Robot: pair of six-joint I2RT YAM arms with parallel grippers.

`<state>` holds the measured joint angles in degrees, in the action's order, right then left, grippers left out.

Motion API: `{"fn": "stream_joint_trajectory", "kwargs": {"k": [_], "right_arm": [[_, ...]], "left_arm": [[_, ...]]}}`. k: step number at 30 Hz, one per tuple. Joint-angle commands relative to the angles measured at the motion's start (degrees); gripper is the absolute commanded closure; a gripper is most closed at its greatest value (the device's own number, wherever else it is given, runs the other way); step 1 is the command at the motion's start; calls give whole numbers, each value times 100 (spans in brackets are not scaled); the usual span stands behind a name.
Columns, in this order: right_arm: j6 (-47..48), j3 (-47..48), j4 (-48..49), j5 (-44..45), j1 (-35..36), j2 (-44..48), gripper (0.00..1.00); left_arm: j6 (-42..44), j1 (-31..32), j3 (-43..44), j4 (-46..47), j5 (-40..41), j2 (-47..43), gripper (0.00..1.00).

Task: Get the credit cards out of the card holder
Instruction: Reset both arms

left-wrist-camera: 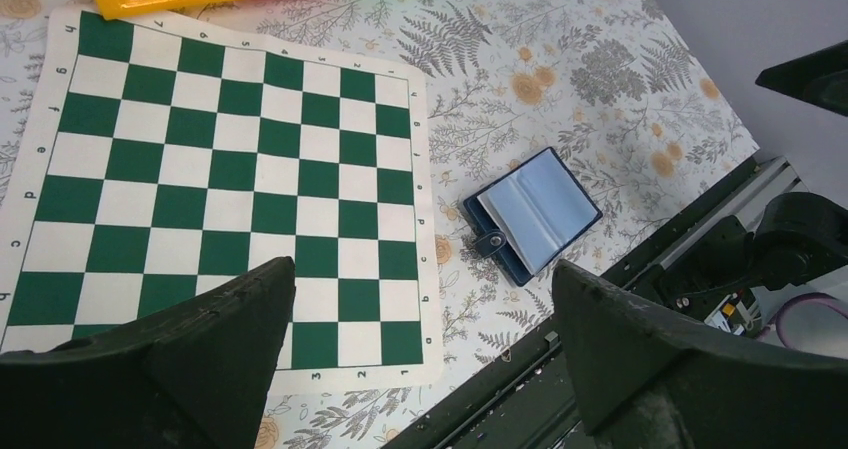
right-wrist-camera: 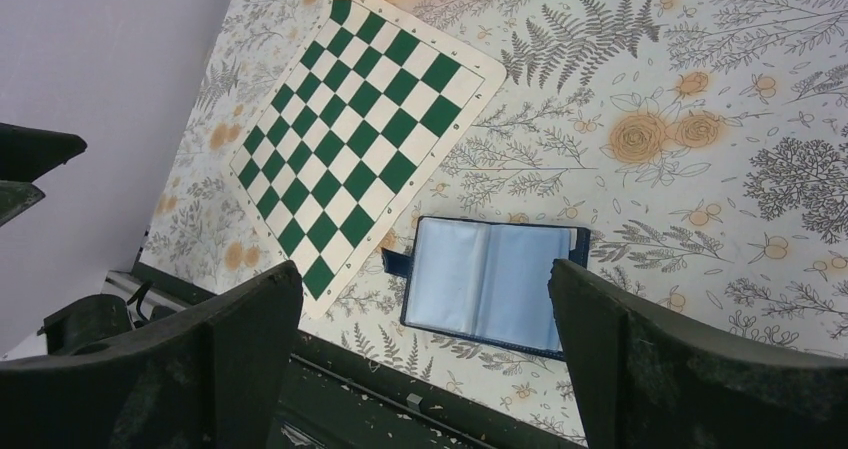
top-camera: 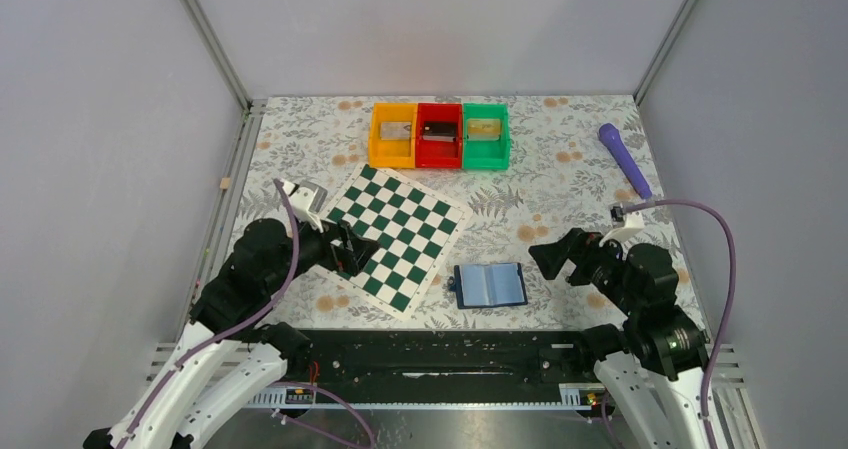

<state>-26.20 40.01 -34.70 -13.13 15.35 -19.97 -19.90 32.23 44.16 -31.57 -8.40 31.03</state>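
Note:
The card holder (top-camera: 490,284) is a blue bifold wallet lying open and flat near the table's front edge, right of the chessboard. Its pale blue sleeves show no card in the left wrist view (left-wrist-camera: 533,214) or the right wrist view (right-wrist-camera: 490,281). A tan-gold credit card (top-camera: 484,129) lies in the green bin, a grey card (top-camera: 395,129) in the orange bin, and a dark card (top-camera: 437,133) in the red bin. My left gripper (top-camera: 350,252) (left-wrist-camera: 422,269) is open and empty over the chessboard's left edge. My right gripper (top-camera: 548,257) (right-wrist-camera: 425,269) is open and empty, right of the wallet.
The orange bin (top-camera: 377,147), red bin (top-camera: 438,159) and green bin (top-camera: 486,156) stand in a row at the back. A green-and-white chessboard mat (top-camera: 398,237) lies centre-left. A purple wand-like object (top-camera: 624,157) lies at the back right. A black rail (top-camera: 450,354) runs along the front edge.

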Motion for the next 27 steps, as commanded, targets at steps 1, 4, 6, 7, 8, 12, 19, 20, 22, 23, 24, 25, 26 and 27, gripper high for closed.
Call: {"fn": "stream_joint_trajectory", "kwargs": {"k": [1,4,6,7,8,12,19,20,22,23,24,25,26,27], "right_arm": [[-109,-175,-306,-225,30,324,1],[-199,-240,-314,-399,33,413,1],[-201,-196,-317,-416,29,408,0],[-195,-157,-305,-419,29,395,1],[-182,-115,-294,-431,29,370,1],[-152,46,-218,-468,29,217,1],[-248,46,-29,-377,31,86,1],[-264,41,-3,-375,35,74,1],[-320,-19,110,-391,29,93,1],[-333,-58,158,-406,33,111,1],[-355,-88,203,-410,30,136,1],[-359,-112,232,-398,30,153,1],[-360,-118,235,-394,29,168,1],[-352,-124,238,-394,30,168,1]], "left_arm": [[155,-33,10,531,-59,-305,1],[351,-32,41,278,172,-407,1],[429,-33,65,151,344,-429,1],[434,-32,62,128,407,-435,1],[434,-32,60,125,410,-446,1],[436,-35,40,108,335,-429,1],[434,-32,40,71,309,-425,1],[434,-33,40,69,316,-434,1],[434,-32,40,59,317,-434,1],[434,-32,41,63,304,-429,1],[446,-37,40,63,294,-433,1],[437,-35,40,68,280,-434,1],[435,-33,40,64,278,-434,1],[436,-32,37,68,270,-437,1]]}}
